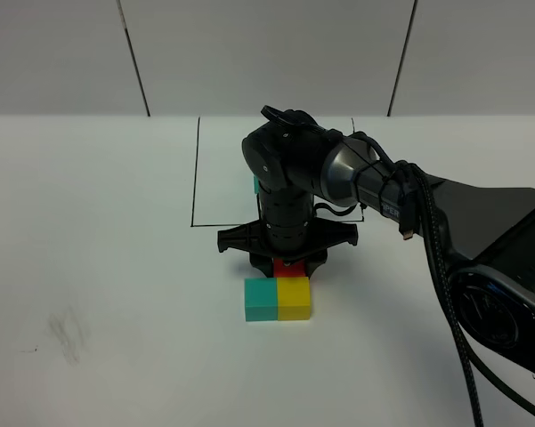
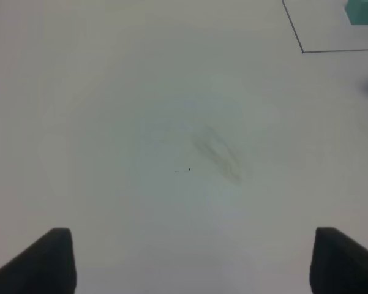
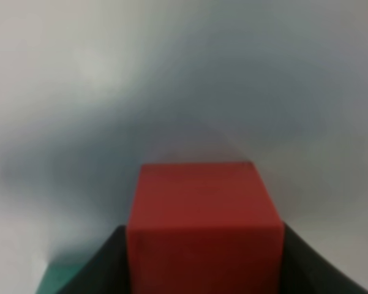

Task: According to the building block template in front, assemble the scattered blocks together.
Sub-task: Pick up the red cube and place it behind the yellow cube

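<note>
Two of the scattered blocks, a teal cube [image 1: 261, 299] and a yellow cube [image 1: 295, 298], sit side by side and touching on the white table. Just behind the yellow one is the red cube [image 1: 285, 267], with my right gripper [image 1: 287, 259] pointing straight down and shut on it. In the right wrist view the red cube [image 3: 202, 220] fills the space between the dark fingers [image 3: 95, 269], and a teal corner [image 3: 55, 278] shows beside it. The arm hides most of the building block template; only its teal cube [image 1: 255, 184] [image 2: 362, 12] and black outline [image 1: 196, 178] show. My left gripper [image 2: 193, 269] hangs open over bare table.
The right arm's dark body and cable [image 1: 445, 258] stretch from the right edge across to the table's middle. A faint grey smudge [image 1: 67, 334] [image 2: 217, 153] marks the table at the front left. A panelled white wall [image 1: 267, 53] stands behind the table.
</note>
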